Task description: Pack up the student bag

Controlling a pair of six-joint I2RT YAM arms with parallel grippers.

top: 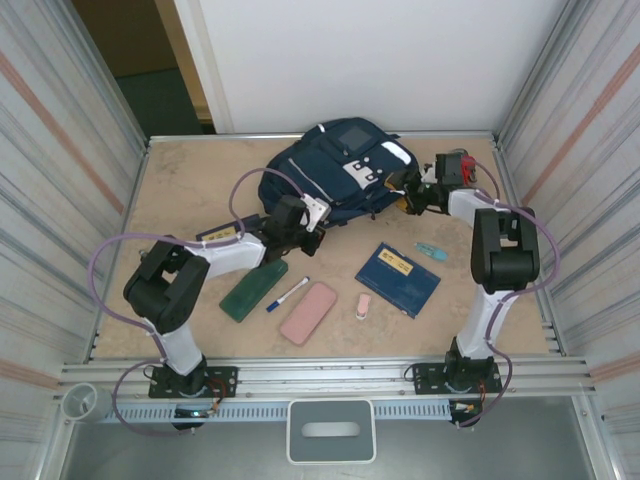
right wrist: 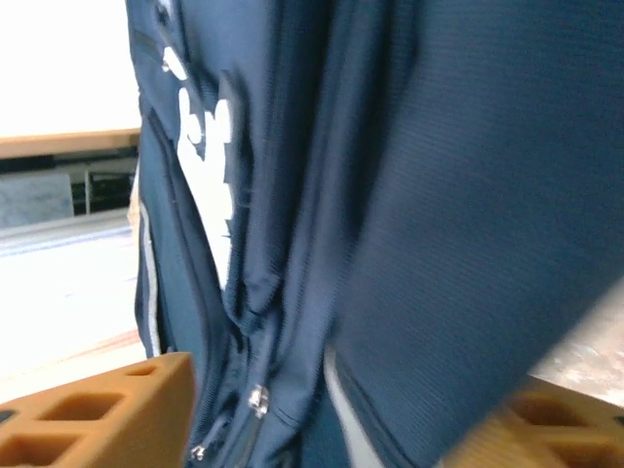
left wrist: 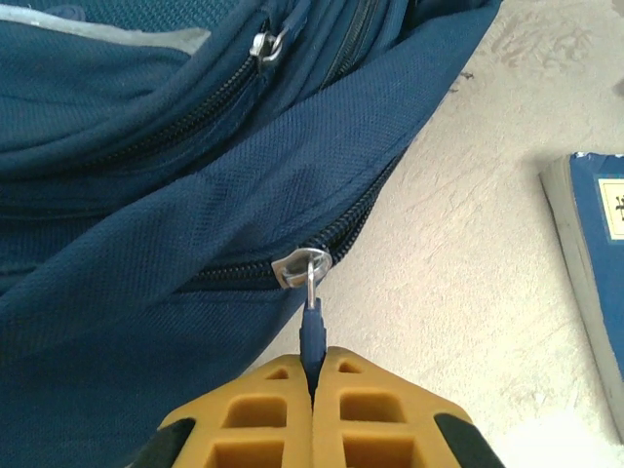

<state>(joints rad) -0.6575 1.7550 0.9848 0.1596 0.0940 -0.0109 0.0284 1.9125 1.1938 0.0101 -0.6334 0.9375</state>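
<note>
The student bag (top: 335, 175), a navy backpack with white patches, lies at the back middle of the table. My left gripper (top: 312, 222) reaches its near edge. In the left wrist view this gripper (left wrist: 314, 366) is shut on the blue pull tab (left wrist: 312, 330), which hangs from a silver zipper slider (left wrist: 300, 265) on the bag's closed zipper. My right gripper (top: 412, 196) sits at the bag's right side. In the right wrist view it (right wrist: 322, 429) is open, its orange fingers (right wrist: 97, 409) wide apart with bag fabric (right wrist: 439, 195) bulging between them, not pinched.
On the table in front of the bag lie a green pencil case (top: 253, 290), a pen (top: 288, 293), a pink case (top: 308, 312), a small pink eraser (top: 363, 305), a dark-blue book (top: 398, 278) and a small teal item (top: 431, 251). Metal walls close in both sides.
</note>
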